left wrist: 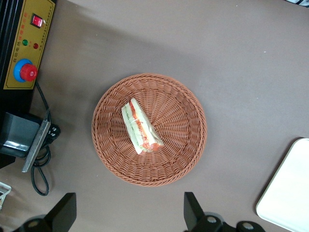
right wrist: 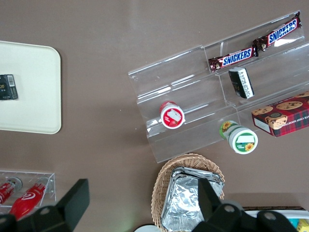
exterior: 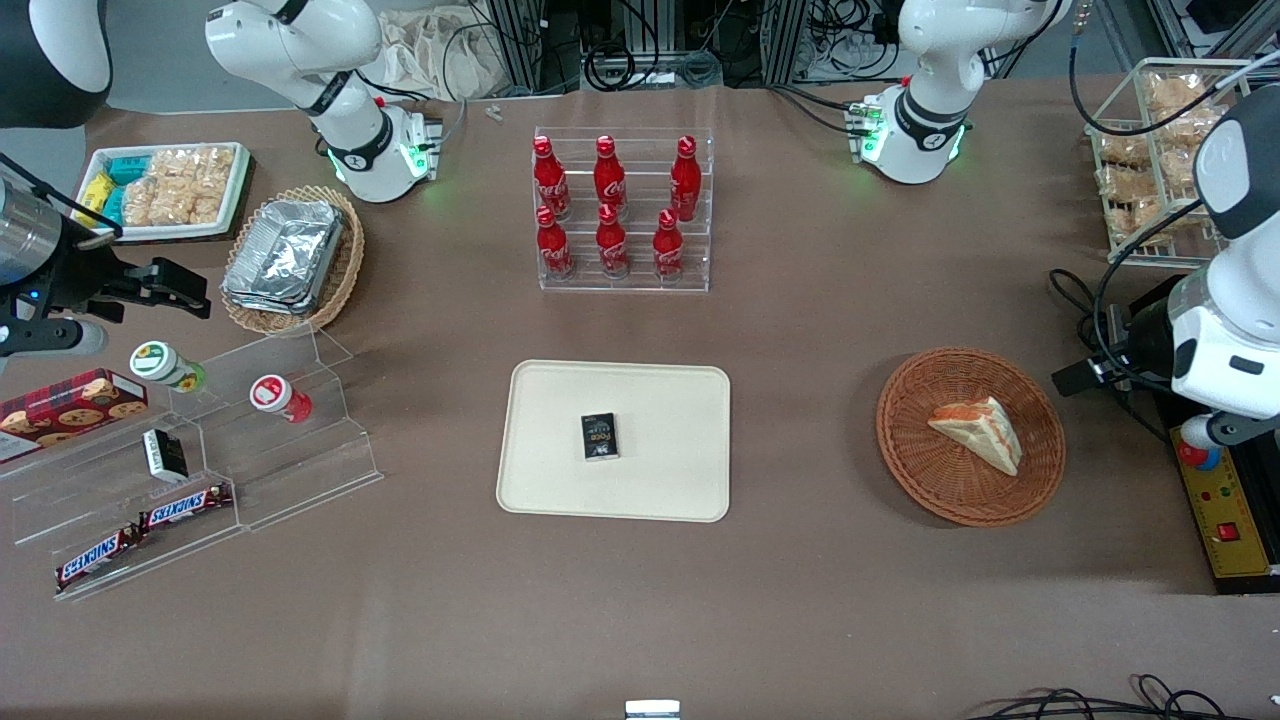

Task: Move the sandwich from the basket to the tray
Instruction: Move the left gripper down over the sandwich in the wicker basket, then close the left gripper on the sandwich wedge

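Observation:
The sandwich [exterior: 978,428], a pale bread wedge with orange and green filling, lies in the round reddish-brown basket [exterior: 930,485]. Both also show in the left wrist view, the sandwich [left wrist: 141,126] near the middle of the basket [left wrist: 186,145]. The cream tray [exterior: 660,400] lies mid-table toward the parked arm from the basket, with a small black box [exterior: 600,437] on it; its corner shows in the left wrist view [left wrist: 289,193]. My left gripper [exterior: 1085,372] hangs above the table beside the basket, toward the working arm's end. In the wrist view the gripper [left wrist: 129,215] is open wide and empty.
A yellow control box with a red button [exterior: 1225,505] and cables lie at the working arm's table end. A rack of red bottles [exterior: 622,210] stands farther from the camera than the tray. Acrylic shelves with snacks [exterior: 200,450] and a tan basket of foil containers [exterior: 290,255] lie toward the parked arm's end.

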You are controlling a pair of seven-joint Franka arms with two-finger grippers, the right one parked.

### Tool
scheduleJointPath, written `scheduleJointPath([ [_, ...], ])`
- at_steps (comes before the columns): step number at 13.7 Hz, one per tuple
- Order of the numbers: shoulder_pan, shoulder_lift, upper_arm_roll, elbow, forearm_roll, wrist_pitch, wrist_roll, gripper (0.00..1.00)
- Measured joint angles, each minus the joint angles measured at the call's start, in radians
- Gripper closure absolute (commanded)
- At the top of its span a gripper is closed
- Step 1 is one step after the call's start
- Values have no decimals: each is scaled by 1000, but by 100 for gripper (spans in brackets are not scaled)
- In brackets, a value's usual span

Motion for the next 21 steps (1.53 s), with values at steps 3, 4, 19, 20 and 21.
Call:
scheduleJointPath([
  [3,0,13,0,4,-5,-7,1,0],
  [4,0,20,0,4,-5,-8,0,0],
  [19,14,191,86,-361,-4,517,-510,0],
  [20,14,199,86,-361,-4,527,-525,0],
  [21,14,205,86,-361,-4,530,-538,0],
])
